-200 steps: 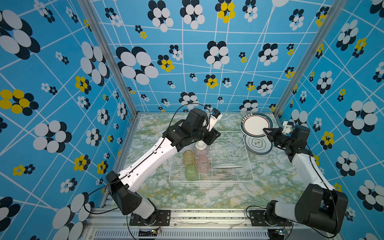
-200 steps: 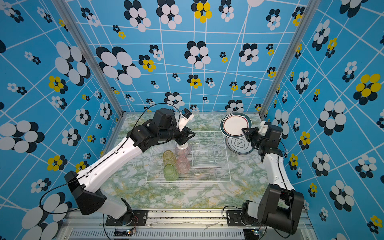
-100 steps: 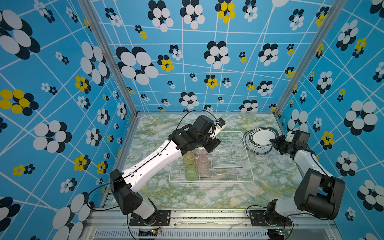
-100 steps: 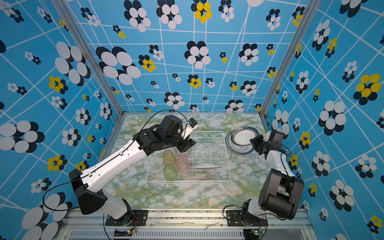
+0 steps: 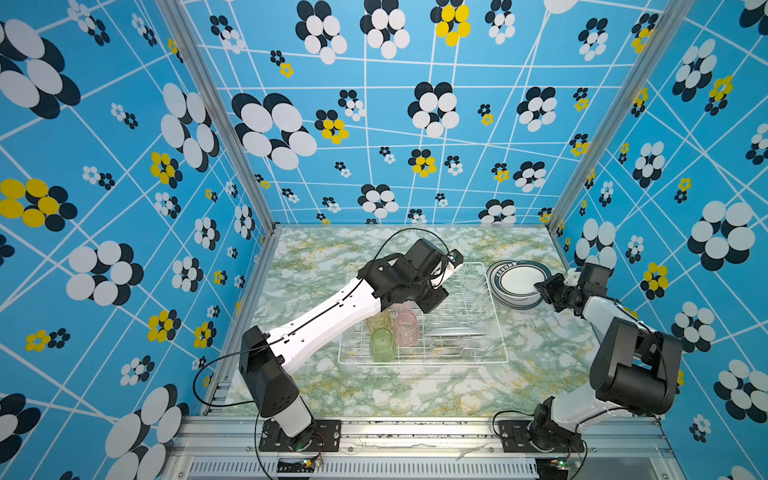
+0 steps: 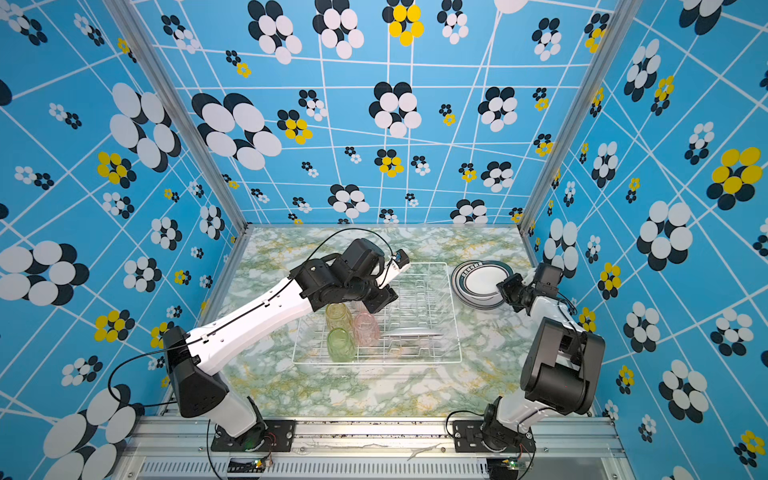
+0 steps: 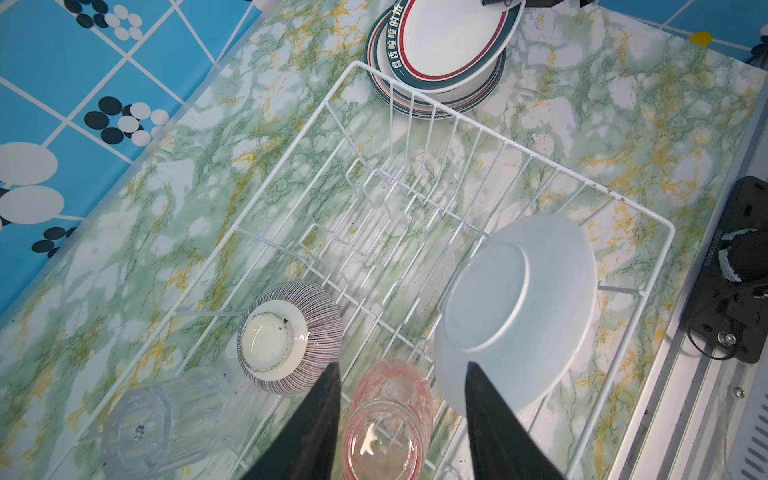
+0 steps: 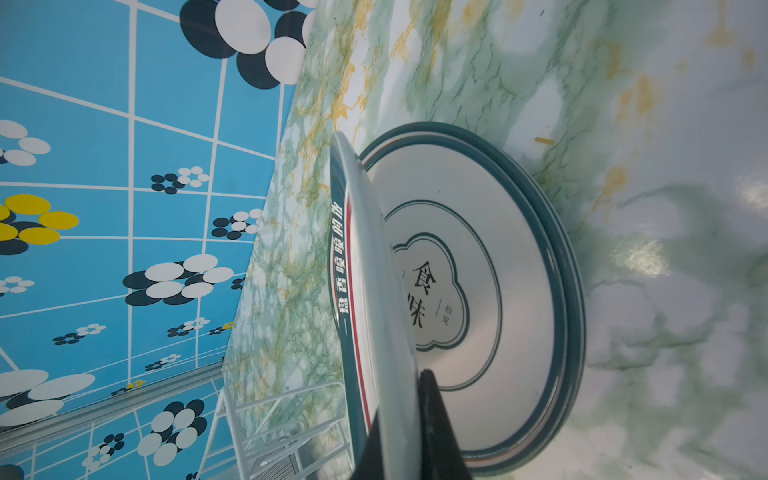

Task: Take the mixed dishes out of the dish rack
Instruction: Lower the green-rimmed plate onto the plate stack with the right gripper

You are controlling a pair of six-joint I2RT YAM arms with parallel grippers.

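One white plate [image 7: 515,307] edge-up in dish rack [image 5: 465,299]

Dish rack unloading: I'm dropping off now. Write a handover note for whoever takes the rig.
Left gripper: open, well above the pink tumbler in the dish rack, not closed on it.
Right gripper: shut on the rim of a printed plate, tilted over the plate stack beside the rack.
Done: plates stacked on the table outside the rack.
Left: set down the held plate; then unload the white plate, striped bowl, pink tumbler, clear tumbler, amber tumbler, green tumbler.
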